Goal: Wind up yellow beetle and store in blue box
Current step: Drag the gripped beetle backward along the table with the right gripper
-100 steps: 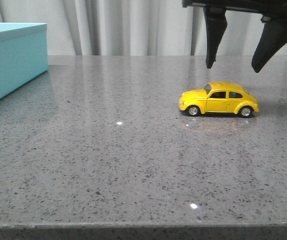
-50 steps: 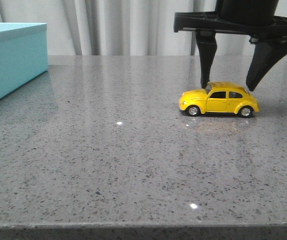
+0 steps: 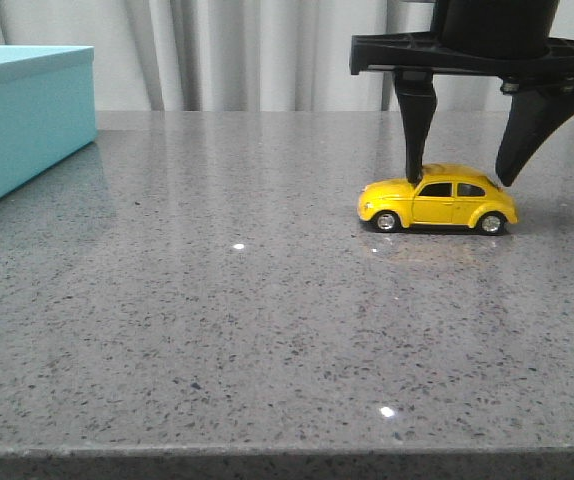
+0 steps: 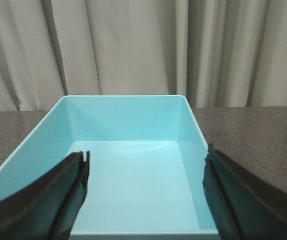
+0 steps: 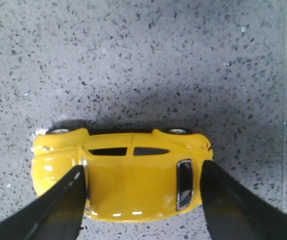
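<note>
Front view, left to right: the blue box (image 3: 22, 115) stands at the table's (image 3: 217, 330) left edge; a wide bare stretch of speckled grey surface separates it from the yellow beetle (image 3: 437, 199) at right. The right gripper (image 3: 464, 178), jaws spread, straddles the car's roof, fingertips at bonnet and tail. Its wrist view shows the beetle (image 5: 121, 172) from above, between the fingers. Only the left wrist view shows the left gripper (image 4: 146, 200), parted, over the box's (image 4: 128, 107) hollow interior.
</note>
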`<state>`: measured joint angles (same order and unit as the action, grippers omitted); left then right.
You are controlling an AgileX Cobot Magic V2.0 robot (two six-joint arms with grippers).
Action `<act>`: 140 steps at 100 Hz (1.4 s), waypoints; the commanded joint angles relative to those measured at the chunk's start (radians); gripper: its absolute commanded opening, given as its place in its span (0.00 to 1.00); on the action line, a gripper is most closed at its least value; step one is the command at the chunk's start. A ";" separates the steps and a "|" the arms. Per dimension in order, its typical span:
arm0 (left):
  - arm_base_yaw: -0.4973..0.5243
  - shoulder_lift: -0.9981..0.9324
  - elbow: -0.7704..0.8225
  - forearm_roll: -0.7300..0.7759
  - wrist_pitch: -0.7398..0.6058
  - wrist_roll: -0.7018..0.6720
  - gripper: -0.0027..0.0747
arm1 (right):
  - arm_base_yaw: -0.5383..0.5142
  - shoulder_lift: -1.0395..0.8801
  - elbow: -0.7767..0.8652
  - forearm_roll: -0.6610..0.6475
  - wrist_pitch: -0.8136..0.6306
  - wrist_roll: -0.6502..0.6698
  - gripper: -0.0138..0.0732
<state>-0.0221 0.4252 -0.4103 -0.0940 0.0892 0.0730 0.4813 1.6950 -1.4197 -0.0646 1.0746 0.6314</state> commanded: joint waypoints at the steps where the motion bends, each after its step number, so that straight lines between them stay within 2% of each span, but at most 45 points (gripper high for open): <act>1: -0.006 0.013 -0.035 -0.007 -0.080 -0.009 0.65 | -0.001 -0.041 -0.026 -0.022 -0.007 0.002 0.72; 48: -0.006 0.013 -0.035 -0.007 -0.079 -0.009 0.65 | -0.001 -0.009 -0.026 -0.022 0.014 0.002 0.72; 89: -0.006 0.013 -0.035 -0.007 -0.077 -0.009 0.65 | -0.011 -0.009 -0.023 -0.092 0.058 0.001 0.72; 123: -0.006 0.013 -0.035 -0.007 -0.077 -0.009 0.65 | -0.099 -0.086 0.120 -0.092 -0.007 -0.001 0.72; 140: -0.006 0.013 -0.035 -0.007 -0.077 -0.009 0.65 | -0.178 -0.124 0.176 -0.095 -0.021 -0.069 0.72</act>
<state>-0.0221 0.4252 -0.4103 -0.0940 0.0892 0.0730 0.3514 1.5996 -1.2662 -0.1018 1.0299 0.6095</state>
